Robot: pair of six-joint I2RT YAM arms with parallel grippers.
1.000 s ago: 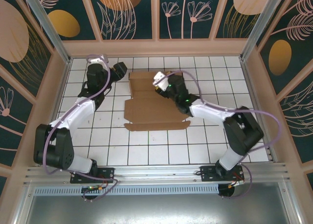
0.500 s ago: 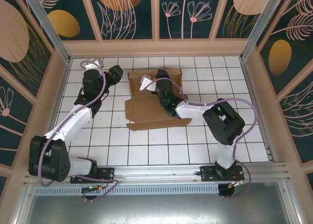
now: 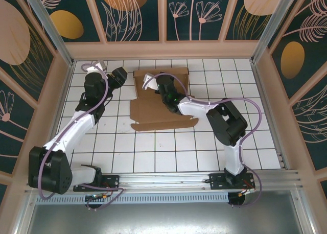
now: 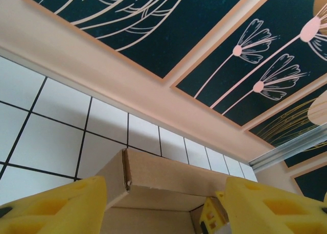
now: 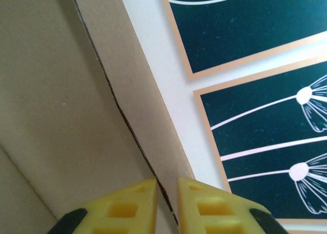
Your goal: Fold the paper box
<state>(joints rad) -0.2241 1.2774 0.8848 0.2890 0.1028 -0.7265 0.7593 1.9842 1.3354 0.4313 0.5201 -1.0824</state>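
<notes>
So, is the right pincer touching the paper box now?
Touching. The right wrist view shows the right pincer nearly shut, an edge of the paper box running in between its fingers.

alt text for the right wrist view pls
The right gripper, its two yellow fingers nearly together at the bottom edge, appears to pinch the thin raised edge of a plain brown cardboard paper box that covers the left half. To the right stands a pale wall with dark teal panels bearing pink flower line drawings.
</notes>
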